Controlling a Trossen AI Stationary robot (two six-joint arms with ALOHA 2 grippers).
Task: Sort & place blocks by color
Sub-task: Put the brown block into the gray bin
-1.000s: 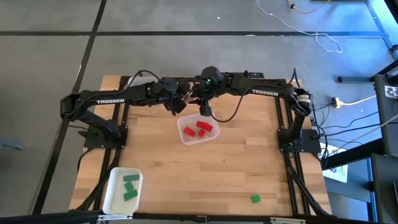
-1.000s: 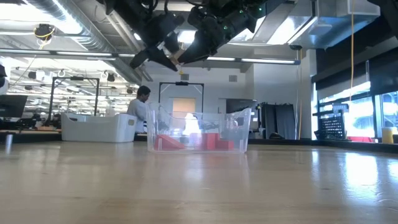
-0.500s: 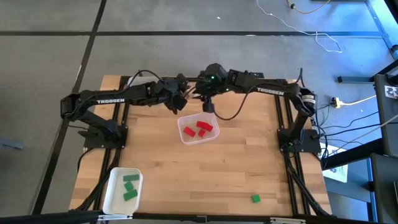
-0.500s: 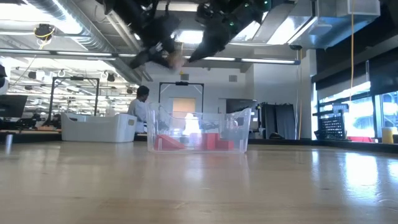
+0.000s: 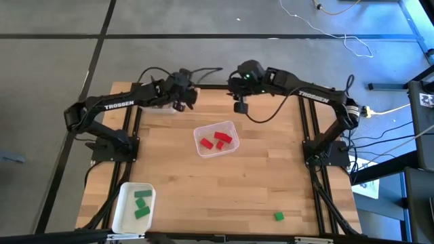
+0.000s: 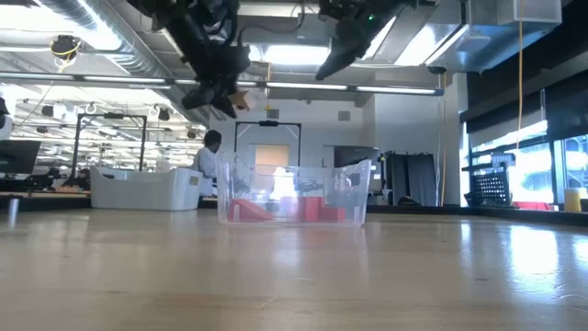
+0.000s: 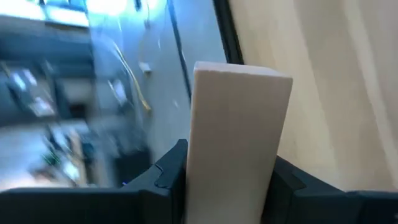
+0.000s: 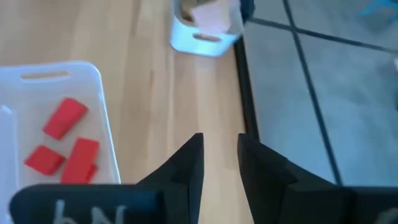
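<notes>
High view. We take the clear tray (image 5: pixel 217 139) at the middle of the worktop (image 5: pixel 258 183) as landmark. It holds the red blocks (image 5: pixel 215 139). The left gripper (image 5: pixel 182 97) hangs beyond the tray's far left corner, near the worktop's far edge; the right gripper (image 5: pixel 240 106) hangs beyond its far right corner. A white tray (image 5: pixel 133 207) with green blocks (image 5: pixel 142 203) sits well apart from the clear tray, at the near left corner of the worktop, and one green block (image 5: pixel 279 216) lies loose near the near right edge.

Low view. Both grippers ride high above the clear tray (image 6: pixel 294 193). The left gripper (image 6: pixel 225 92) carries a pale tan block (image 6: pixel 246 96) at its tip; the right gripper (image 6: pixel 333 66) carries nothing.

Left wrist view. The tan block (image 7: pixel 239 140) stands upright between the left jaws, which are clenched on its two broad faces low down, so most of its length projects past them. We judge it light, stiff and smooth: a firm pinch across flat faces suits it, but a loosened grip could let it slip or pivot.

Right wrist view. The right gripper (image 8: pixel 219 158) has its jaws released, with a narrow gap and nothing between them. The clear tray (image 8: pixel 102 124) with the red blocks (image 8: pixel 65 140) lies to one side, and a small white container (image 8: pixel 202 31) holding pale tan pieces sits beyond, at the worktop's edge. We judge this container the likely place for the held block.
</notes>
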